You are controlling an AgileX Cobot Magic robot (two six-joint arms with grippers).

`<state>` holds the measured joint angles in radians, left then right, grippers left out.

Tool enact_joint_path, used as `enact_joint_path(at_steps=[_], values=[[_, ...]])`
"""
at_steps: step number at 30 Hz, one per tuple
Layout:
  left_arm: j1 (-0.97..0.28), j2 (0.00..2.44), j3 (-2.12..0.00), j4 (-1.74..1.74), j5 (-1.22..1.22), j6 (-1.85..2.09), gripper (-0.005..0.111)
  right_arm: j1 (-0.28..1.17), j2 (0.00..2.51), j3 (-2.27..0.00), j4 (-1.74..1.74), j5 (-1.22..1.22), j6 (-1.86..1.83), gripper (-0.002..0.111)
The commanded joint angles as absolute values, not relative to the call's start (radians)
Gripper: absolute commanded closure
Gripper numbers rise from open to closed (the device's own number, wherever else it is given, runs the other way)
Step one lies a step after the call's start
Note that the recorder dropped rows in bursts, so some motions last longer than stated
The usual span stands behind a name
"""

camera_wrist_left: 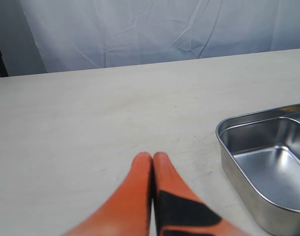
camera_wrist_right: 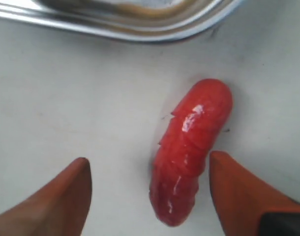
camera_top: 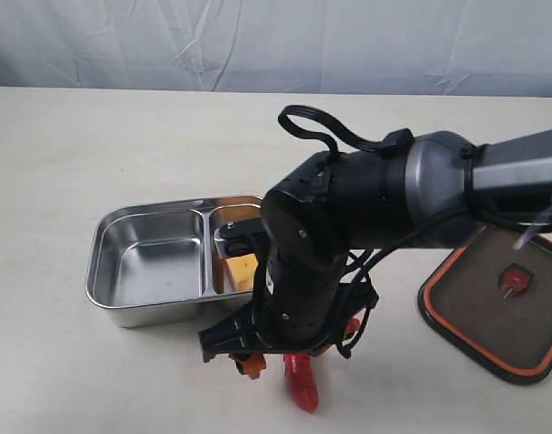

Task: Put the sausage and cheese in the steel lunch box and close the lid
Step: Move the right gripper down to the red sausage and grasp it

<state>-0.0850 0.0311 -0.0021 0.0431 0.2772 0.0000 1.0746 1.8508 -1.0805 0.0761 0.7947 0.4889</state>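
On the table, just beside the near wall of the box, lies the sausage, glossy red and resting flat on the bare surface, not lifted. The right gripper hangs over it with its jaws wide apart and nothing in them. The sausage sits in the gap between the two orange fingers, closer to one than the other, and neither visibly presses on it. In the exterior view the cheese is already in the smaller compartment, partly hidden behind the arm, so the step in hand looks like the pick-up of the sausage. The next move calls for a slight centring, a descent so the fingers flank the sausage's sides, and a firm close, since its rounded, shiny skin may roll or squirt out if pinched off-centre. It then needs a short lift over the rim into the box. The lid lies well apart on the right, orange rim up, waiting for the last step. The left gripper is held nearly level off to the left of the box, fingertips pressed together, empty.
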Motion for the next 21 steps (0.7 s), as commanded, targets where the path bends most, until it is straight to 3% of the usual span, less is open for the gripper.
enact_joint_path(at_steps=[1, 21], values=[[-0.093, 0.024, 0.0, 0.046, 0.269, 0.0, 0.107, 1.077, 1.841, -1.06, -0.009, 0.783, 0.591, 0.044], [-0.093, 0.024, 0.0, 0.046, 0.269, 0.0, 0.107, 1.077, 1.842, -1.058, -0.097, 0.768, 0.673, 0.044]])
